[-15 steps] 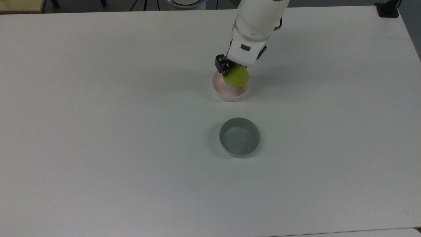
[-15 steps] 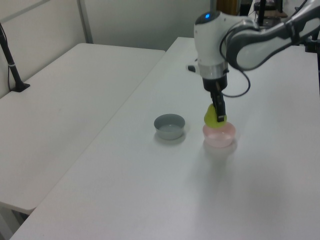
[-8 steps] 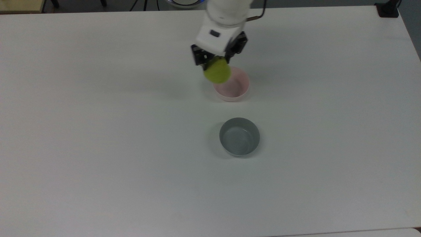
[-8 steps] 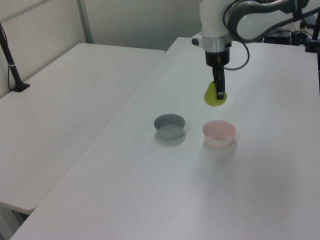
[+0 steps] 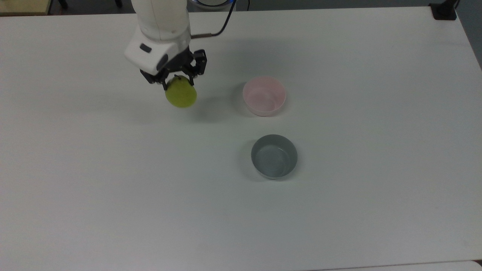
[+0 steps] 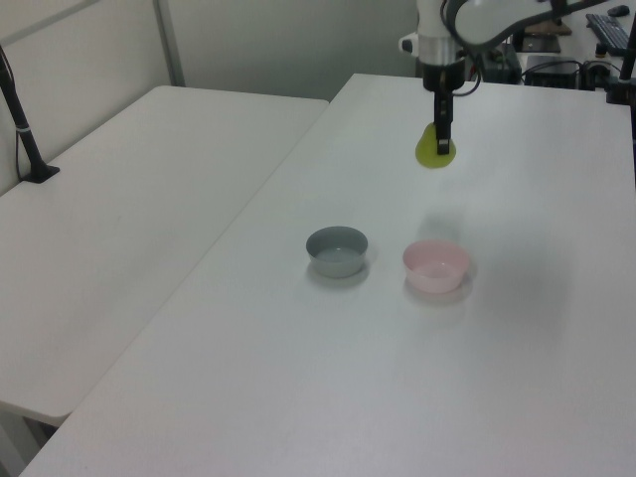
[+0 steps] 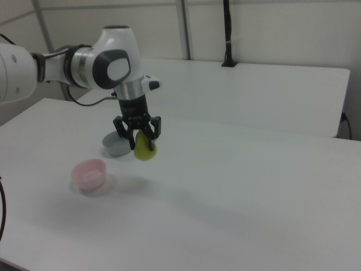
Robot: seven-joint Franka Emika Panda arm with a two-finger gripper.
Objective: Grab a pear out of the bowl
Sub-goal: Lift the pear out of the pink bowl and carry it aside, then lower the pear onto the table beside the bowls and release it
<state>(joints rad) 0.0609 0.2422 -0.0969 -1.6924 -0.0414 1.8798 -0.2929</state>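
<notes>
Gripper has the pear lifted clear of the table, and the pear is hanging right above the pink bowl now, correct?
Not quite. The gripper does hold the pear clear of the table, but the pear is not above the pink bowl. In the top view it hangs well off to the top view's left of that bowl, over bare table.

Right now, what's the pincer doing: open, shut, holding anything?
Pincer: shut on the pear, held in the air above the table, clear of the pink bowl.
</notes>
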